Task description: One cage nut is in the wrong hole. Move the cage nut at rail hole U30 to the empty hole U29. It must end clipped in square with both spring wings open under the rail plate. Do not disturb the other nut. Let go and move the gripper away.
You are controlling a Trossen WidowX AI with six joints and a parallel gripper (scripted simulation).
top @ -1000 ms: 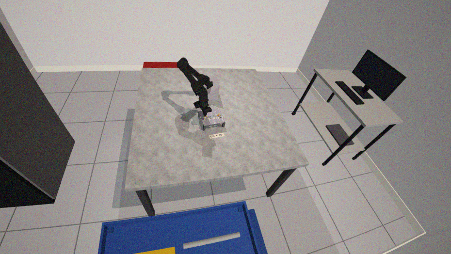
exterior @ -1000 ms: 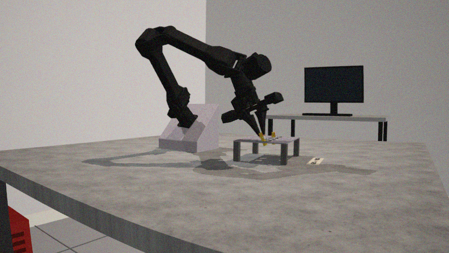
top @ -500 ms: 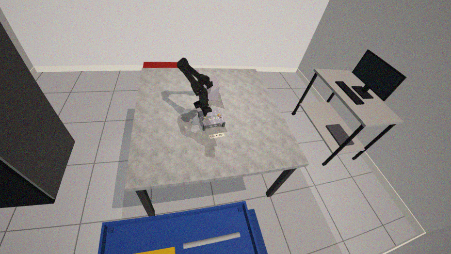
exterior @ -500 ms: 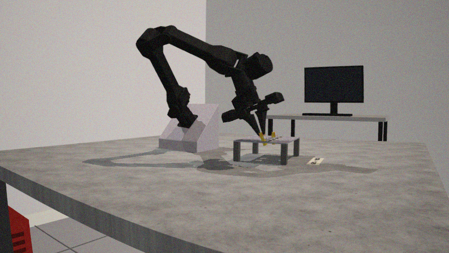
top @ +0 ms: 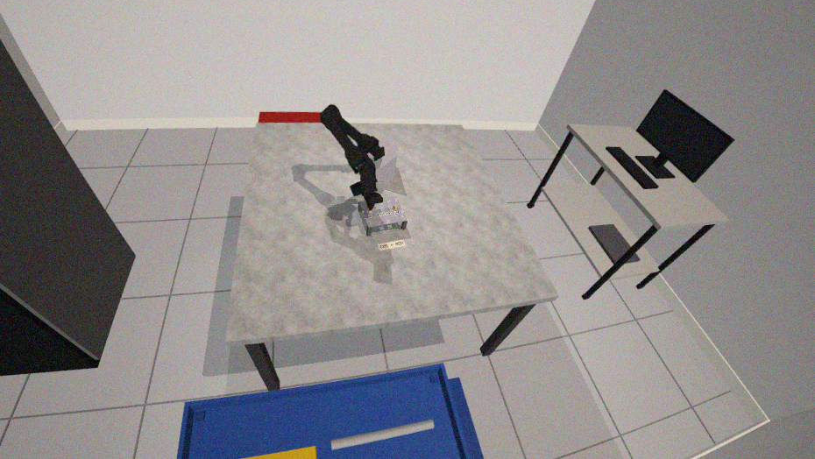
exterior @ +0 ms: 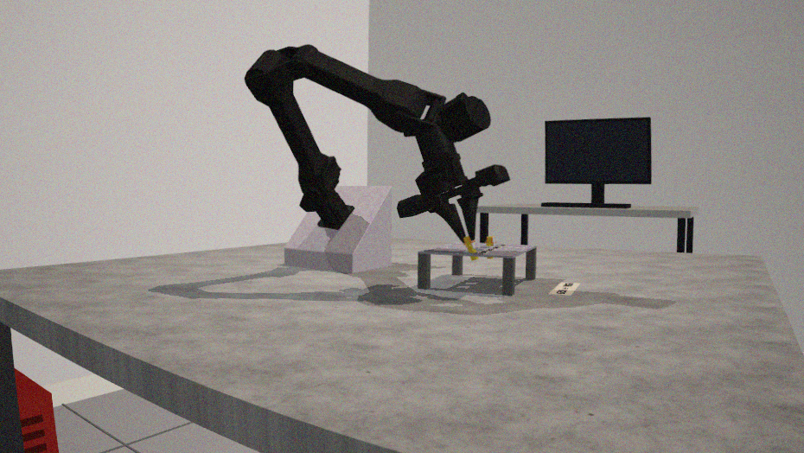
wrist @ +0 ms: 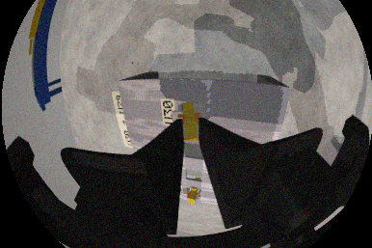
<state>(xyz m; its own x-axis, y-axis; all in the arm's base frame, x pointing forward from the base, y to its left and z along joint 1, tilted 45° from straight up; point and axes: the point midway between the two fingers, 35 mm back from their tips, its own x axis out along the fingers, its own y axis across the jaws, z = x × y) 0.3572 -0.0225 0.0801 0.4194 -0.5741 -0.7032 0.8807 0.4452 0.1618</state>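
Observation:
My gripper (top: pixel 371 207) (exterior: pixel 469 240) (wrist: pixel 190 124) is shut on a yellow cage nut (exterior: pixel 471 248) (wrist: pixel 190 129) at the U30 end of the raised rail plate (top: pixel 384 221) (exterior: pixel 438 252) (wrist: pixel 145 95). The held nut leans in the exterior view, and its lower end shows across and just below the plate's edge. In the wrist view it lies beside the U30 label (wrist: pixel 168 111). Whether it is still in a hole is hidden. The other yellow nut (top: pixel 394 208) (exterior: pixel 489 241) (wrist: pixel 193 195) stands upright farther along the plate. An open square hole (wrist: pixel 193 175) shows between the nuts. The spring wings under the plate cannot be made out.
The plate stands on short dark legs (exterior: pixel 507 276) on the table (top: pixel 312 285) (exterior: pixel 296 353). A printed card (top: pixel 392 244) (exterior: pixel 562 288) (wrist: pixel 120 120) lies beyond the plate. The arm's pale wedge base (exterior: pixel 367 246) is behind it.

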